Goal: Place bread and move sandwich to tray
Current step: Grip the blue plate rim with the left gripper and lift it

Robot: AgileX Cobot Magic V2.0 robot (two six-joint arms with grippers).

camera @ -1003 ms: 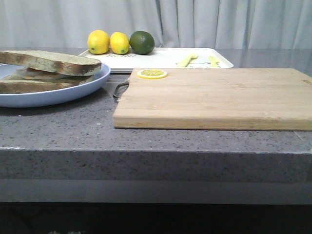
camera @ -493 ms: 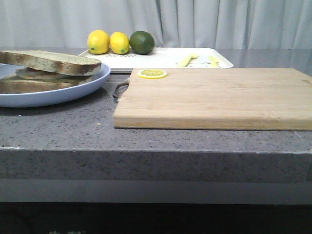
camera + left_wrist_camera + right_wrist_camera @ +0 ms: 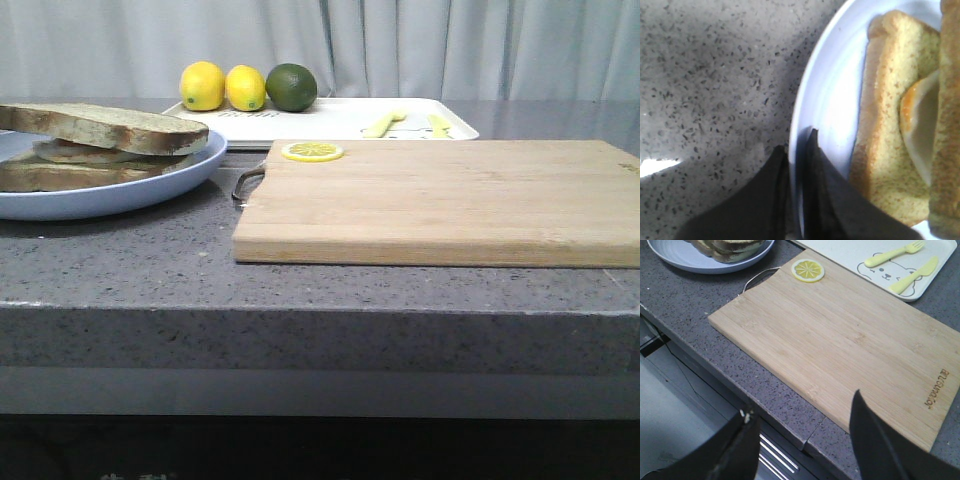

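Left pincer [image 3: 799, 145] is pinching the blue plate [image 3: 827, 100] rim, sandwich [image 3: 900, 130] just beyond its fingertips. Right pincer [image 3: 802, 415] is hanging wide over the cutting board [image 3: 840, 340] edge.

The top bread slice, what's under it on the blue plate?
Under the top slice lies a fried egg on a bottom slice, all on the plate. Most of the egg is covered; only its edge and some white show.

Cutting board [image 3: 440, 200] top bare except lemon slice [image 3: 312, 151] at corner.
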